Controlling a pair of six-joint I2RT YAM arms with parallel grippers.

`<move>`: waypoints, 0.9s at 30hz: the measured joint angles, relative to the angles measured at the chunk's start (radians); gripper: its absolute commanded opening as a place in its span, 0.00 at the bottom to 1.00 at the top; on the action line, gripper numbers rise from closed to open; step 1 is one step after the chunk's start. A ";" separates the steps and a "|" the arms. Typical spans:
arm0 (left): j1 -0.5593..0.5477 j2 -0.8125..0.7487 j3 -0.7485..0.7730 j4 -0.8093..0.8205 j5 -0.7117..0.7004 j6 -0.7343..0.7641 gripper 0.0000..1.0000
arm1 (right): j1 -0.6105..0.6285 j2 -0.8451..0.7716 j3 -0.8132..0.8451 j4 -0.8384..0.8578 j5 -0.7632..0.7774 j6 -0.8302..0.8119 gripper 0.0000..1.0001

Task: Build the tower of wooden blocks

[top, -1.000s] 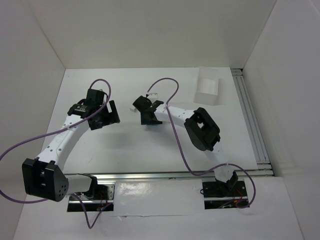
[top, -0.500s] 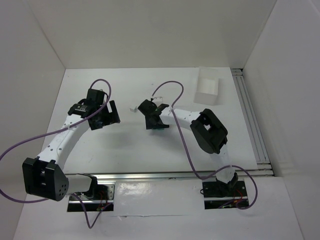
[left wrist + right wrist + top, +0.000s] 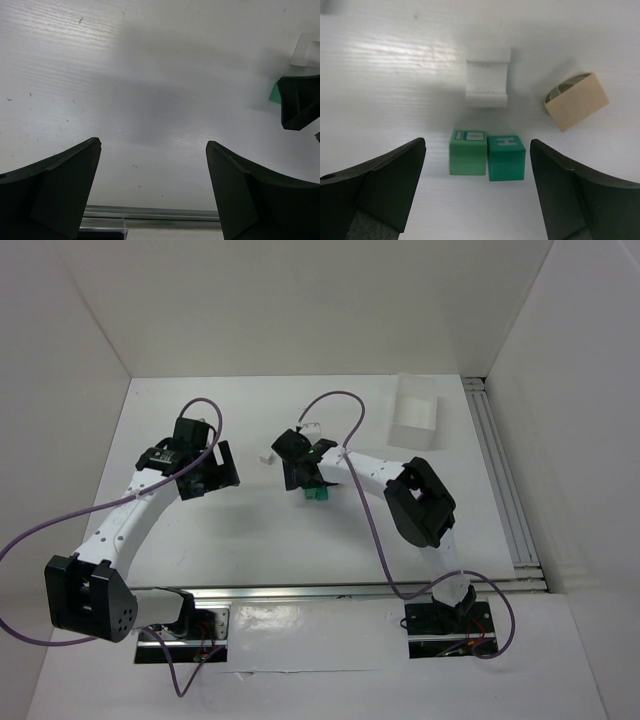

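The tower is not stacked: its pieces lie loose on the white table [image 3: 380, 65], whose surface shows a fine ribbed grain and a soft glare. The landmark is a white moulded clip [image 3: 488, 76], squarish with raised side flanges; what it is cannot be told.

Just on the near side of the clip in the right wrist view, two matte green cubes sit side by side and appear to touch. The lighter green cube [image 3: 468, 152] carries a pale label too small to read. The H cube [image 3: 506, 157], a deeper teal, bears a white letter H.

To the right of the clip and apart from it lies the tan block [image 3: 576, 101], smooth pale wood turned askew, with a darker, mottled rounded end.

The right gripper [image 3: 477, 145] hangs spread wide over the cubes, grasping nothing, its black fingers cut off by the frame. The left gripper [image 3: 152, 145], off to the clip's side, is likewise spread and bare.
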State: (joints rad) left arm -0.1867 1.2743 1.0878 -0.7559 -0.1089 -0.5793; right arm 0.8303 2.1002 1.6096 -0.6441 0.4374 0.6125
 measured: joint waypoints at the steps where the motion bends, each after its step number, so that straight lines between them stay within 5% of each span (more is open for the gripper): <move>1: 0.000 0.000 0.000 0.000 -0.001 0.000 1.00 | -0.002 0.000 0.021 0.000 0.006 -0.005 0.92; 13: 0.000 0.000 0.000 0.000 -0.003 0.001 1.00 | -0.077 0.043 0.207 0.000 0.008 -0.036 0.71; 22: 0.000 0.000 0.000 0.000 -0.003 0.002 1.00 | -0.117 0.150 0.218 -0.011 -0.066 -0.073 0.68; 27: 0.000 0.000 0.000 0.000 -0.003 0.002 1.00 | -0.117 0.159 0.218 -0.010 -0.103 -0.084 0.50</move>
State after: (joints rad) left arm -0.1867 1.2743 1.0878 -0.7563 -0.1116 -0.5770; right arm 0.7132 2.2597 1.8278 -0.6540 0.3347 0.5285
